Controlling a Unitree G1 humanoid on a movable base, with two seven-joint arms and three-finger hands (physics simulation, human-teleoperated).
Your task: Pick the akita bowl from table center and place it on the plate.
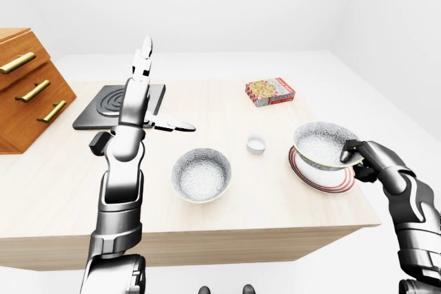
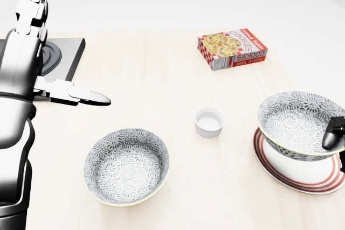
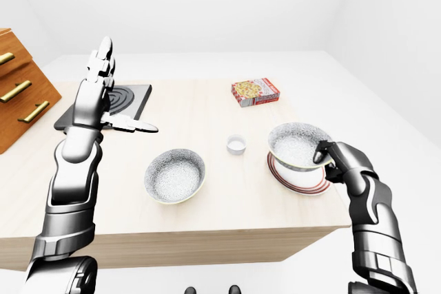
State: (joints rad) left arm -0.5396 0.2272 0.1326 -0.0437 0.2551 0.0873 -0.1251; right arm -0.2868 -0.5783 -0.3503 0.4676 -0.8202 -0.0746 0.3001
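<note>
A grey patterned akita bowl (image 2: 294, 124) is over the red-rimmed plate (image 2: 302, 180) at the table's right side. It is tilted above the plate's white middle, and I cannot tell whether it touches. My right hand (image 2: 332, 133) is shut on the bowl's right rim, one dark finger hooked over the edge. A second, alike bowl (image 2: 126, 166) rests on the table left of centre, with nothing touching it. My left hand (image 1: 163, 91) is raised above the table's left part and is open, fingers pointing up and thumb stretched to the right, holding nothing.
A small white cup (image 2: 209, 122) stands between the two bowls. A cookies box (image 2: 232, 48) lies toward the top of the table. A black stove plate (image 1: 114, 106) and a wooden drawer cabinet (image 1: 27, 87) are at the left. The table's right edge runs just past the plate.
</note>
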